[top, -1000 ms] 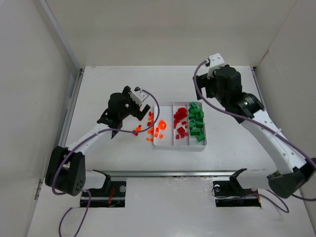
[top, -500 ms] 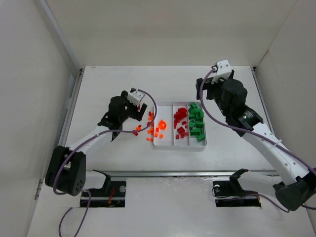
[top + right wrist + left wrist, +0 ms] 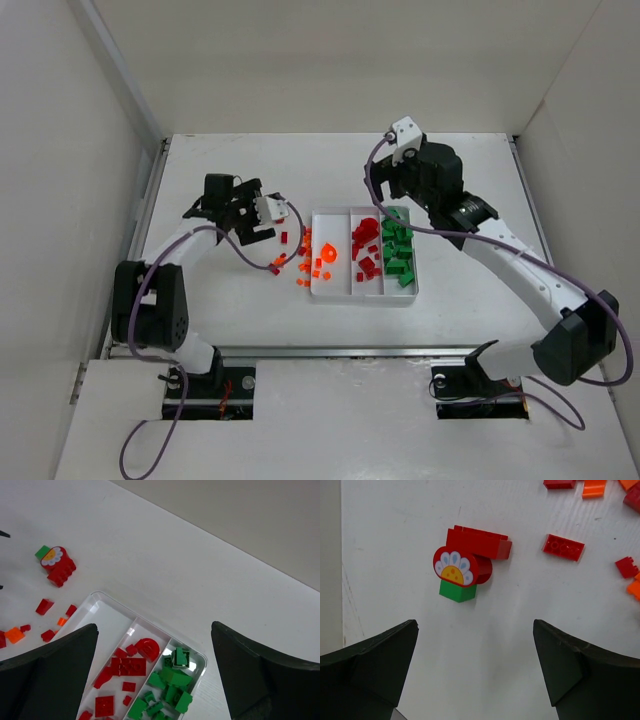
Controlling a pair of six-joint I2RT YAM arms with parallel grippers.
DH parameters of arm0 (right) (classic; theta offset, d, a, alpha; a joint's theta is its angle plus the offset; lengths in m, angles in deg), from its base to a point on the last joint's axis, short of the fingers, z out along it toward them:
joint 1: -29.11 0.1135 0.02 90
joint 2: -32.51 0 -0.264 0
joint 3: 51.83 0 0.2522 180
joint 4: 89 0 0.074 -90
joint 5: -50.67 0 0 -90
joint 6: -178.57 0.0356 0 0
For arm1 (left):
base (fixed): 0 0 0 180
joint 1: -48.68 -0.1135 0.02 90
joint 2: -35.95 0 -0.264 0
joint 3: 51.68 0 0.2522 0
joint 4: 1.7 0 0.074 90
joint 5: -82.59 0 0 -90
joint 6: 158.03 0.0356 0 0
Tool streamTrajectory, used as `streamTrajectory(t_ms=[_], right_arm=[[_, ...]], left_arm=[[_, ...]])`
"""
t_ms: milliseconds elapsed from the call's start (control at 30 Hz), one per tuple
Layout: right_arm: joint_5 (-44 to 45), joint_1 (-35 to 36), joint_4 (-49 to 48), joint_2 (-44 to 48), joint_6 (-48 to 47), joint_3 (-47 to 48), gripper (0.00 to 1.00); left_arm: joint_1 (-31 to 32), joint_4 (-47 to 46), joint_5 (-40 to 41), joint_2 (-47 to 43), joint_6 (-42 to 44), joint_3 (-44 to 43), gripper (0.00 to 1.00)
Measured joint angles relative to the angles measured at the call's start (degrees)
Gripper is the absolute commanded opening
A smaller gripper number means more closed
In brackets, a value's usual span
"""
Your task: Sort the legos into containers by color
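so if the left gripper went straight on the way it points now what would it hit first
Most likely the stuck-together cluster of red and green legos with a flower face, lying ahead of the open left gripper. Depth is unclear, so it might touch bare table first.

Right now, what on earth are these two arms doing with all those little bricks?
Two robot arms are sorting small bricks by color into a white tray. Red bricks lie in its middle compartment, green bricks in the right one and a few orange bricks in the left. Loose bricks lie on the table beside it. The left gripper hangs open over a flower-faced clump. The right gripper, open and empty, is near the tray's far end.
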Motion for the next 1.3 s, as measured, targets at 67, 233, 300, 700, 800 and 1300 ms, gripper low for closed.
streamTrajectory(t_ms=[67,233,300,700,800,1300], right_arm=[[-2.0,-0.3,-0.1,-1.7,-0.6,1.0,1.0],[-5.7,-0.7,-0.1,-6.9,-2.4,3.7,1.0],[-6.8,-1.0,-0.1,-8.8,-3.2,4.8,1.0],[-13.8,-3.4,-0.1,-16.7,-5.5,11.2,1.0],[-15.2,-3.6,-0.1,-17.0,-5.6,11.8,1.0],[-18.2,-3.6,0.0,-17.7,-5.8,12.7,1.0]], left_arm=[[-0.3,6.5,-1.3,4.5,5.6,-6.0,0.99],[-0.4,21.0,-4.1,18.1,15.8,-24.9,0.99],[-0.4,25.0,-4.5,21.9,18.2,-29.5,0.99],[0.6,36.1,-5.5,34.5,21.1,-41.0,0.99],[0.8,35.4,-5.7,35.5,19.8,-42.0,0.99],[1.3,34.8,-4.7,38.9,19.0,-44.7,0.71]])
